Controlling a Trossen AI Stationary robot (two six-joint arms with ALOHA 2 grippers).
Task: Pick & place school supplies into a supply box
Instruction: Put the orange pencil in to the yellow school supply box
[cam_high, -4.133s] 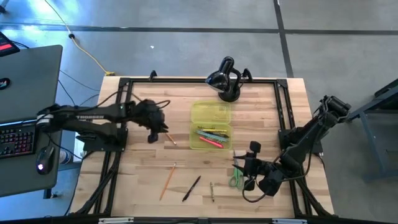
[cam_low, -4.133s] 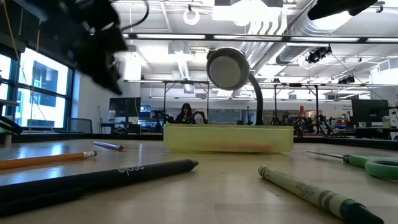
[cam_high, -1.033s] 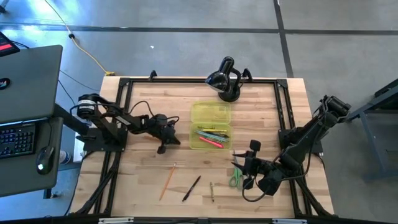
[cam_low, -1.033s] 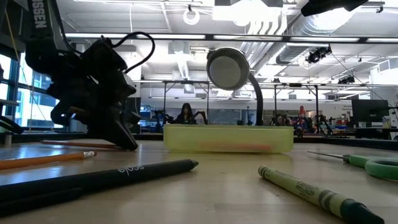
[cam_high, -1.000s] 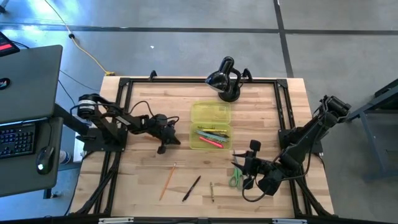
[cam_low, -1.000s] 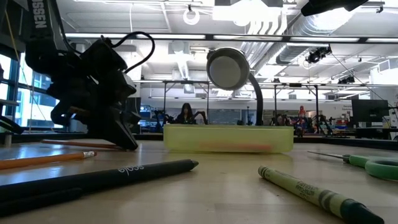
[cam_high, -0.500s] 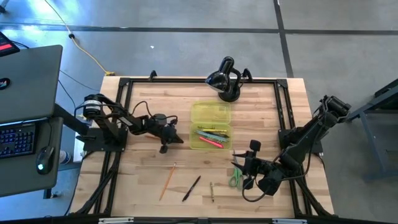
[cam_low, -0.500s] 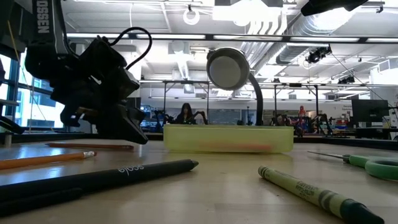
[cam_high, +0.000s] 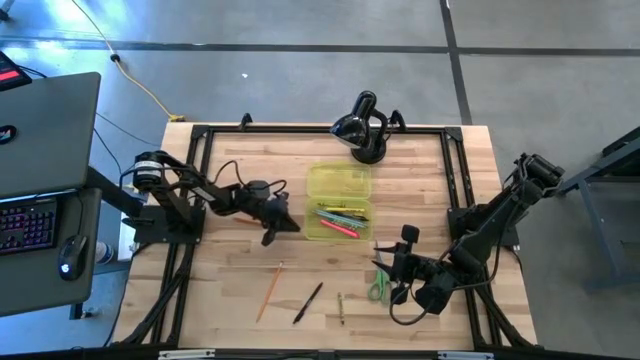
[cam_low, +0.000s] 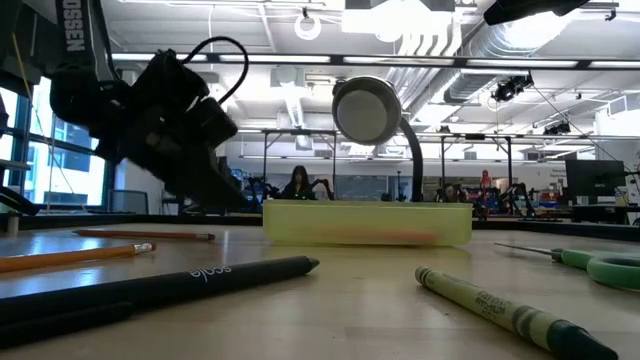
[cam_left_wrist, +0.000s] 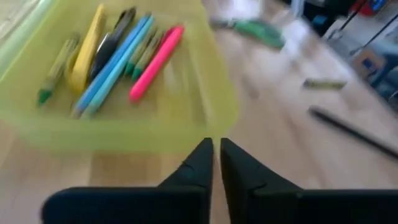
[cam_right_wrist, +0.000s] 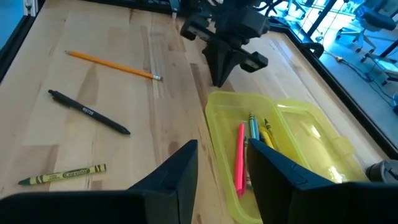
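1. High view, left side: the left gripper hangs just beside the supply box's left wall, its jaws only a narrow slit apart and holding nothing.
2. Centre: the yellow-green supply box lies open, with a pink pen and other pens inside.
3. Front: an orange pencil, black pen and green crayon lie on the wooden table.
4. Right: the right gripper rests over the green-handled scissors, jaws apart.

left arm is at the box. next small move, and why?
Probably draw the left claw back from the box, to the left, and open it for the thin pencil. The wrist view shows nothing between its barely parted tips, which face the supply box, and the low view shows that pencil lying on the wood.
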